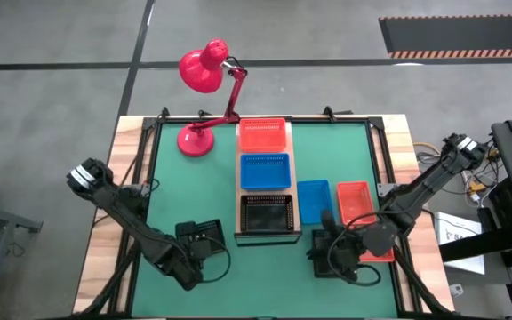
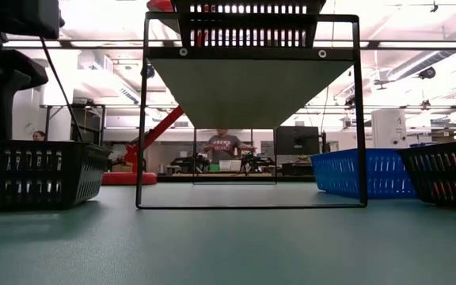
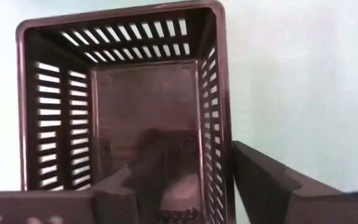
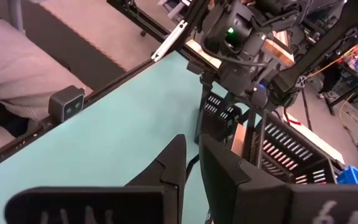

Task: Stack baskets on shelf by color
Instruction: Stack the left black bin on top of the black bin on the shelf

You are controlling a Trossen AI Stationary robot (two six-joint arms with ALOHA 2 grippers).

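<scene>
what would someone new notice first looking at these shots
Probably the red desk lamp at the far edge of the green mat, leaning toward the shelf. Next, the shelf's row of baskets: red basket farthest, blue basket in the middle, black basket nearest. The left gripper straddles one wall of another black basket, fingers apart.

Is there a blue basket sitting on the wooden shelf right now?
Yes, in the high view a blue basket sits on the shelf between a red one and a black one.
</scene>
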